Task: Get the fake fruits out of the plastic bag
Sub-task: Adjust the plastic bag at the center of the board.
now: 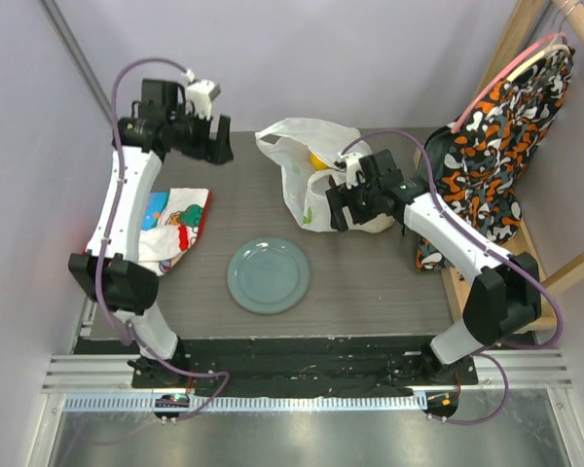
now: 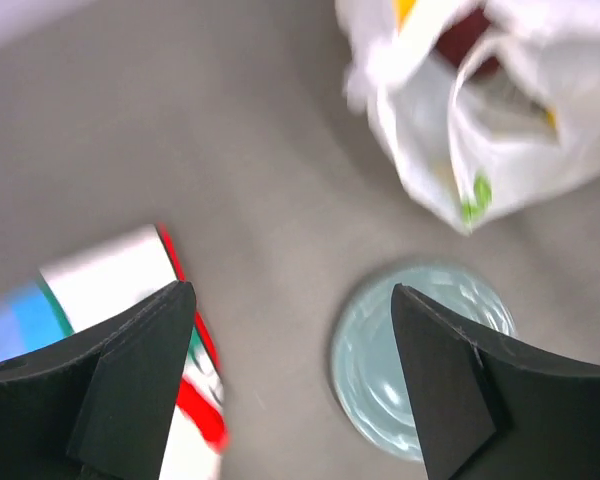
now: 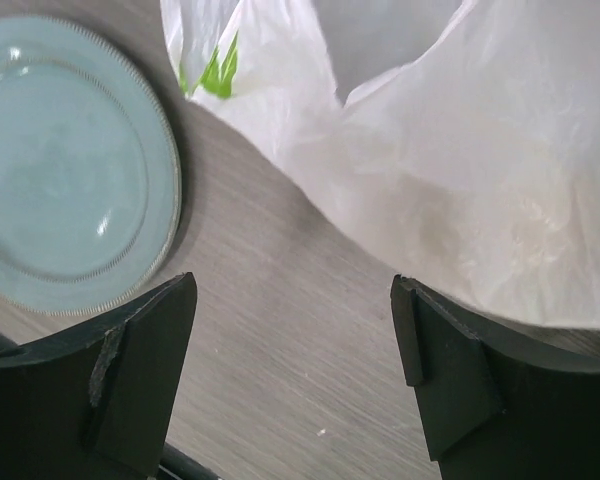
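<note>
Grey desk (image 1: 370, 292) holds everything. The left jaws and the right jaws are both wide apart and hold nothing. The right jaws hang close by the side of the plastic bag (image 1: 297, 190), likely so they can reach in. The fake fruits (image 1: 318, 159) sit inside the bag, and a yellow one peeks out. The plate (image 1: 269, 275) waits near, probably for the fruits.

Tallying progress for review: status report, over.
Left gripper open, empty. Right gripper open, at plastic bag. Fake fruits inside bag, plate bare. Nothing in the way.
</note>
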Controlling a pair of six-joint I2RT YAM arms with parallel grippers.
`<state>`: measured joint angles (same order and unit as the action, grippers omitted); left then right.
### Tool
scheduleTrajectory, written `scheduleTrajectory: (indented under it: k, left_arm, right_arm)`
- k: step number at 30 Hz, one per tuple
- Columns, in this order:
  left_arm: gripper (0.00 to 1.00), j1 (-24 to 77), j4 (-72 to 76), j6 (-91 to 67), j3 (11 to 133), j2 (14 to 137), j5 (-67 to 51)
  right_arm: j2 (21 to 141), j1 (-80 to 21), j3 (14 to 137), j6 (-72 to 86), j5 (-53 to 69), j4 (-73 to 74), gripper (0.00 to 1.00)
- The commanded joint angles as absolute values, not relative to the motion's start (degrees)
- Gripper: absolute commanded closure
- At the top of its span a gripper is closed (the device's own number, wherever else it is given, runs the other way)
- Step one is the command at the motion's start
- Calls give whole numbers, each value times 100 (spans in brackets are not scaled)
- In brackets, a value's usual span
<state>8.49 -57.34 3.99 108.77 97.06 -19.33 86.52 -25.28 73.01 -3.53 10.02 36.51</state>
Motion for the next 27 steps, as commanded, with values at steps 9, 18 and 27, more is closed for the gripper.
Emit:
scheduleTrajectory:
  k: [9,18,27]
  left_arm:
    - [17,1501,-5168,1616,13474,11944,-3120]
    - [17,2021,-3429,1573,12524,11768,-1847]
    - [79,2039,-3498,1442,12702,11857,-1670]
  right_arm:
    - [8921,-2496,7708,202,984,3234,13]
    - [8920,-2505,7313,193,1222,3120,13]
    - [9851,-2522,8515,896,1231,2865,14]
